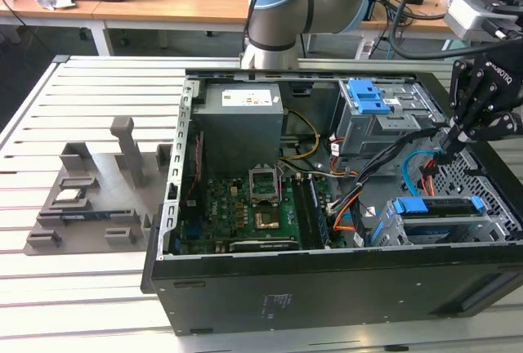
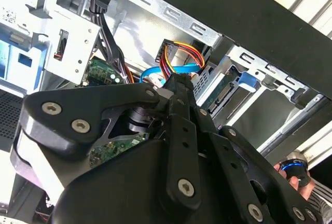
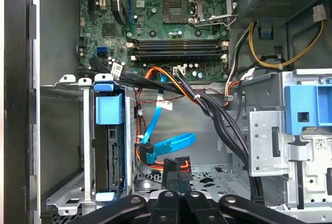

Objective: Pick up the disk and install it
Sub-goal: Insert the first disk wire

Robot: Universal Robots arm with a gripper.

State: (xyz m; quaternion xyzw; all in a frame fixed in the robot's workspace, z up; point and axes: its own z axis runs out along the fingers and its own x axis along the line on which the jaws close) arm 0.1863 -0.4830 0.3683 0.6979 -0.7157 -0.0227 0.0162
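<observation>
Black gripper (image 3: 176, 175) linkages are crowding the near edge of the first wrist view, and I am seeing the fingers drawn together into one narrow tip. I cannot tell whether they are pinching anything. That tip is hanging just beside the SATA power connector (image 2: 179, 53) with its yellow, red and orange wires, and near the blue data cable (image 3: 168, 145).

The disk (image 1: 433, 208) is already sitting on edge in the grey drive cage (image 1: 490, 226) at the lower right of the exterior frame, inside the open PC case (image 1: 327, 304). Its blue plastic frame (image 3: 109, 107) is showing at the cage mouth.

I am judging the disk to be stiff and fairly heavy for its size, with smooth metal faces that would be slipping under a light pinch. It is also shock-sensitive, and its circuit board side is best left alone. The blue frame's rails are looking like the safest place to grip
</observation>
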